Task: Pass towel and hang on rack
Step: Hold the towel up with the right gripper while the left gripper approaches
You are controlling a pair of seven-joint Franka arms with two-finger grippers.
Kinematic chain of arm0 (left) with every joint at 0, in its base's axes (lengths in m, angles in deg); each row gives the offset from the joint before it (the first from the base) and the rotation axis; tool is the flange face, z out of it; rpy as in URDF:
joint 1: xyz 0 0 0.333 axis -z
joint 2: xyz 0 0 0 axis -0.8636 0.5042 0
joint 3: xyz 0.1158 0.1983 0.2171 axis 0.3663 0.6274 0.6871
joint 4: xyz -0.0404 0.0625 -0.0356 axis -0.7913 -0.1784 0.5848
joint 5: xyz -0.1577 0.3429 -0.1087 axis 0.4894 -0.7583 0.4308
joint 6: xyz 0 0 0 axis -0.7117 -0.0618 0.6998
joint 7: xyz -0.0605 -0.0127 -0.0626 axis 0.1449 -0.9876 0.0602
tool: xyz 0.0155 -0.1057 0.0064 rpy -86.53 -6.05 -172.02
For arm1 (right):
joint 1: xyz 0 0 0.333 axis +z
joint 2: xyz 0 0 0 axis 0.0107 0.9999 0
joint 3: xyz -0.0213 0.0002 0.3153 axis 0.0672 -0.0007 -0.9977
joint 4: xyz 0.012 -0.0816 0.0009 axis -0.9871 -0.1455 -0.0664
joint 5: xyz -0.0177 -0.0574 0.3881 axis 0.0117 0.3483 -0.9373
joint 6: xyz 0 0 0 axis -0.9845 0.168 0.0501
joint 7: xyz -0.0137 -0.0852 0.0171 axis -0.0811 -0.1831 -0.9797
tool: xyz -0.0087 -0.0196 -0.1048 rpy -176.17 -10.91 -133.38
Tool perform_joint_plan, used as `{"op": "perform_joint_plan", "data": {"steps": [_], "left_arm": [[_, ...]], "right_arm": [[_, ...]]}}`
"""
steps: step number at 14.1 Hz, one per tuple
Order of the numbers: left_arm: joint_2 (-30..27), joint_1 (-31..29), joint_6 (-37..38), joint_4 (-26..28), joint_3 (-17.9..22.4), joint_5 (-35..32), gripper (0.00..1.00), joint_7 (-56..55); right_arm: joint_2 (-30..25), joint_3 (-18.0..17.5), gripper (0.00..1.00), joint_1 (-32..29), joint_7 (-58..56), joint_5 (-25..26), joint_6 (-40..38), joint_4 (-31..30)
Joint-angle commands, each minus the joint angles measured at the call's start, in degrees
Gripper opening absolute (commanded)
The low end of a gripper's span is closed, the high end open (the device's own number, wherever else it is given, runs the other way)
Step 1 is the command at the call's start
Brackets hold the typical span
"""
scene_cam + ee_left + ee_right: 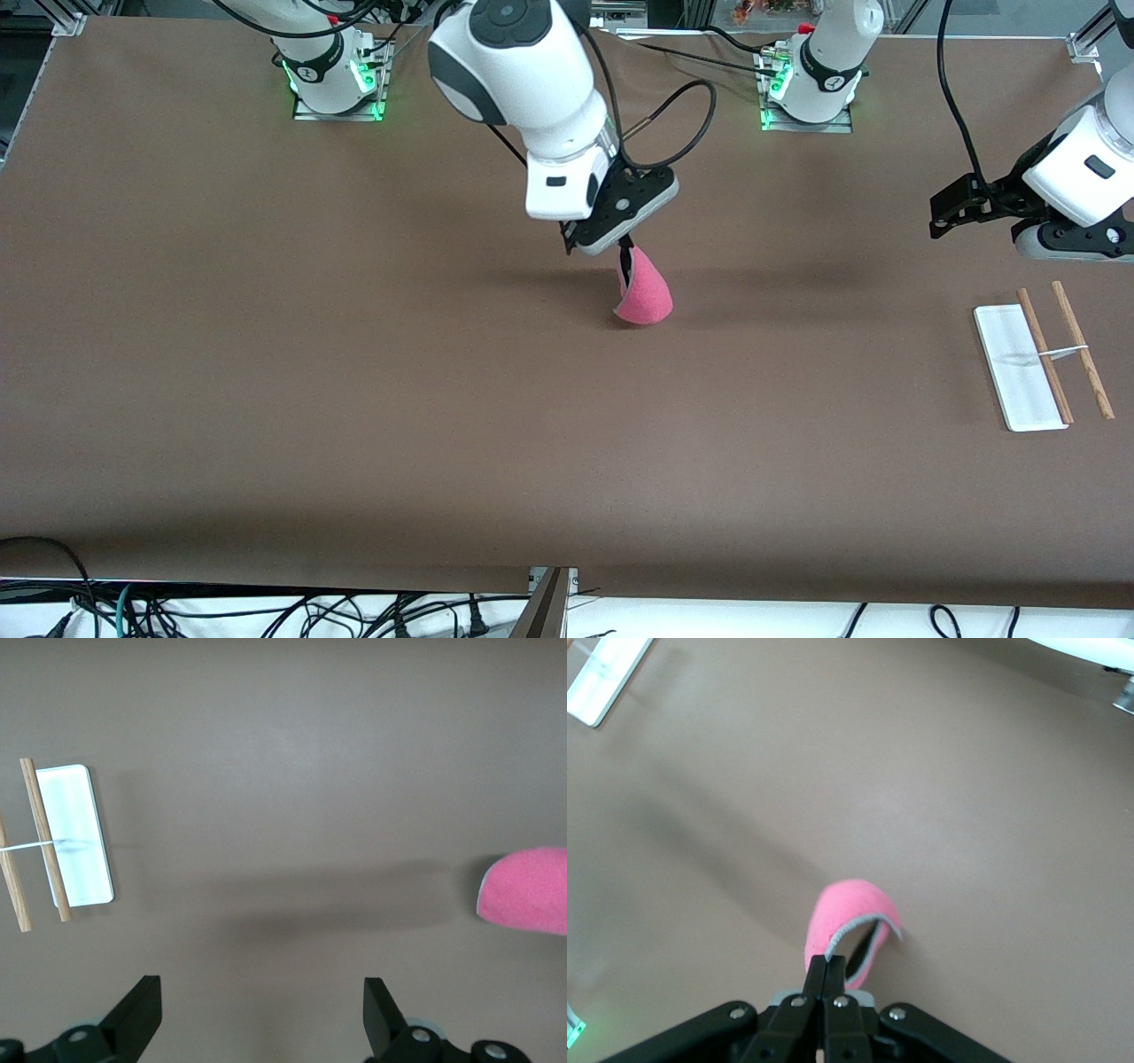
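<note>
Our right gripper (625,259) pinches the towel (645,292) over the table's (354,354) middle. Our left gripper (952,208), fingers spread, waits above the rack (1019,368) near the left arm's end.

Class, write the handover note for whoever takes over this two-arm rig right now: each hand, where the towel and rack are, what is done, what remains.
Right hand: shut on the pink towel, which hangs over mid-table.
Left hand: open, empty, waiting above the table near the rack.
Rack: at the left arm's end of the table, nothing on it.
Done: towel picked up.
Left: pass the towel to the left hand and hang it on the rack.
</note>
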Motion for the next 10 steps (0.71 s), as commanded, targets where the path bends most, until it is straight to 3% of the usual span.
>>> {"op": "perform_joint_plan", "data": {"steps": [1,4,10], "left_arm": [[0.27,-0.07,-0.42,-1.23,-0.7,1.34,1.0,0.47],[-2.09,-0.25,-5.09,3.16,-0.79,6.36,1.0,0.56],[-1.22,-0.51,-9.84,10.98,-1.67,6.54,1.0,0.65]], "right_arm": [[0.48,0.14,0.0,1.23,-2.39,0.7,0.18,1.62],[0.13,0.14,0.0,1.41,-2.57,0.7,0.62,1.62],[0.04,0.14,0.0,1.15,-2.22,0.44,1.93,1.62]]}}
